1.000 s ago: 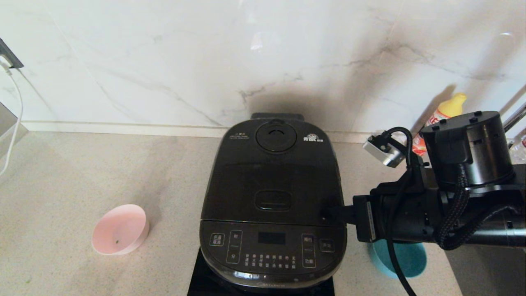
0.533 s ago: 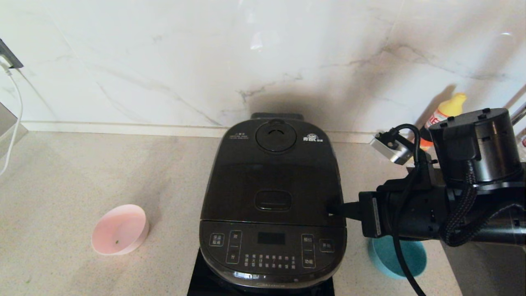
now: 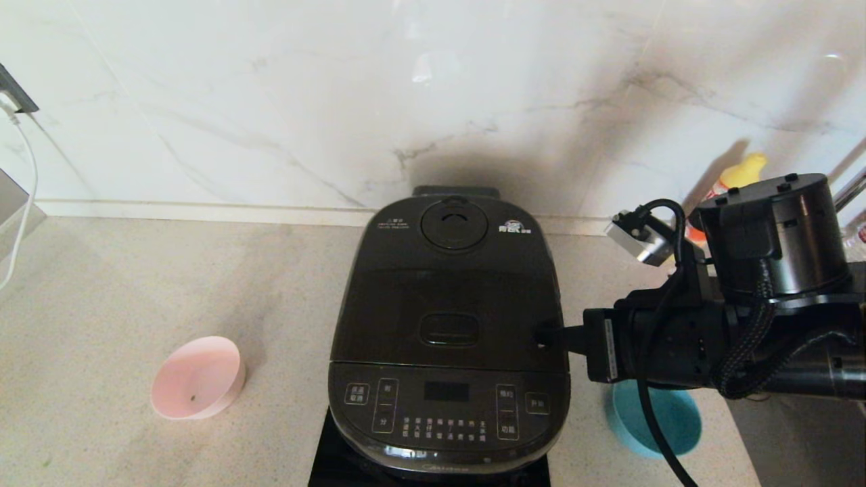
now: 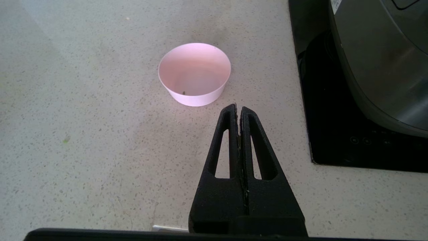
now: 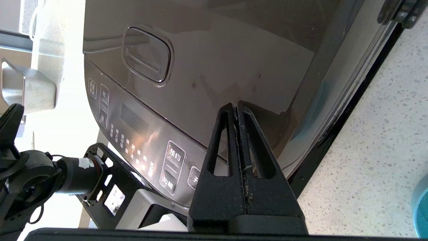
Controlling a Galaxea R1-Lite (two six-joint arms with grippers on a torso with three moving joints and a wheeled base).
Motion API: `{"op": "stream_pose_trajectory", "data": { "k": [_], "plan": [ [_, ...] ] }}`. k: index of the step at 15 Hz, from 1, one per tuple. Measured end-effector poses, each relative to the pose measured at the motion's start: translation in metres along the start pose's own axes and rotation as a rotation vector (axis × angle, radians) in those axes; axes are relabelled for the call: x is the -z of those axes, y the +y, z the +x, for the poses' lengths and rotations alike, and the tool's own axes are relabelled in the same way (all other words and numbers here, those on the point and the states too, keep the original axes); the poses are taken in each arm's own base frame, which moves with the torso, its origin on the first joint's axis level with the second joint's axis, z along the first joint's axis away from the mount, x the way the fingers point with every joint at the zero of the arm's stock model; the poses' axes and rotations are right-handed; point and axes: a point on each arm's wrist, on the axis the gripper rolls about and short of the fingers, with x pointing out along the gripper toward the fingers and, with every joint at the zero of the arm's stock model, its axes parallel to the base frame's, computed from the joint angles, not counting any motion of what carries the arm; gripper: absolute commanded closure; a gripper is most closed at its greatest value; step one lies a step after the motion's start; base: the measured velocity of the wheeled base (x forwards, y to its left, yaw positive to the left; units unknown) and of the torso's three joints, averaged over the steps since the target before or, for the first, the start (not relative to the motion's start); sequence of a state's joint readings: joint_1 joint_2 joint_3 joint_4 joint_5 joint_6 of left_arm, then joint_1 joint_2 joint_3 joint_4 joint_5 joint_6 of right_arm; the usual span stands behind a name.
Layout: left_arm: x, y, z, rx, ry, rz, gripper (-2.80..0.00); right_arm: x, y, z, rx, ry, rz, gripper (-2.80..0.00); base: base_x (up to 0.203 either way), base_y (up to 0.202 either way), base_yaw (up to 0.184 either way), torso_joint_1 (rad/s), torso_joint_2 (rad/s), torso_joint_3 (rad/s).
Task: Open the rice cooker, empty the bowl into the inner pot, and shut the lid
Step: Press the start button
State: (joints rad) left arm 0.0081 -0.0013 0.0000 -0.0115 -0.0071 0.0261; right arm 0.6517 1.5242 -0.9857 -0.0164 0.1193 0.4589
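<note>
The black rice cooker [image 3: 446,338] stands mid-counter with its lid [image 3: 450,284] down, so the inner pot is hidden. The oval latch button [image 3: 449,329] sits on the lid's front half. My right gripper [image 3: 544,336] is shut and empty, its tips over the lid's right edge, to the right of the latch button [image 5: 147,55]; the wrist view shows those tips [image 5: 235,106] just above the glossy lid. The pink bowl [image 3: 197,377] stands upright on the counter left of the cooker. My left gripper [image 4: 238,108] is shut and empty, well short of the bowl [image 4: 194,73].
A teal bowl [image 3: 653,419] sits on the counter right of the cooker, under my right arm. A yellow-capped bottle [image 3: 741,172] stands by the back wall at right. The cooker rests on a black cooktop plate [image 4: 334,127]. A white cable [image 3: 20,182] hangs at far left.
My right arm drew slightly right, then came back left and a little higher, its tips staying at the lid's right edge. The lid, bowl and left gripper have not moved.
</note>
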Motion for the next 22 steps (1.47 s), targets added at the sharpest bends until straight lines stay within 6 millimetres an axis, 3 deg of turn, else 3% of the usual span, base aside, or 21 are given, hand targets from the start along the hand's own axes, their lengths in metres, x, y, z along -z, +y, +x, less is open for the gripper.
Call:
{"op": "stream_pose_trajectory", "data": {
  "k": [11, 19, 22],
  "plan": [
    [0.000, 0.000, 0.000, -0.001, 0.000, 0.000, 0.00, 0.011, 0.002, -0.002, -0.004, 0.036, -0.003, 0.00, 0.000, 0.000, 0.000, 0.000, 0.00, 0.000],
    [0.000, 0.000, 0.000, 0.000, 0.000, 0.000, 0.00, 0.038, 0.003, 0.000, -0.011, 0.128, 0.004, 0.00, 0.000, 0.000, 0.000, 0.000, 0.00, 0.000],
    [0.000, 0.000, 0.000, 0.000, 0.000, 0.000, 0.00, 0.038, 0.002, -0.002, -0.011, 0.125, 0.005, 0.00, 0.000, 0.000, 0.000, 0.000, 0.00, 0.000]
  ]
}}
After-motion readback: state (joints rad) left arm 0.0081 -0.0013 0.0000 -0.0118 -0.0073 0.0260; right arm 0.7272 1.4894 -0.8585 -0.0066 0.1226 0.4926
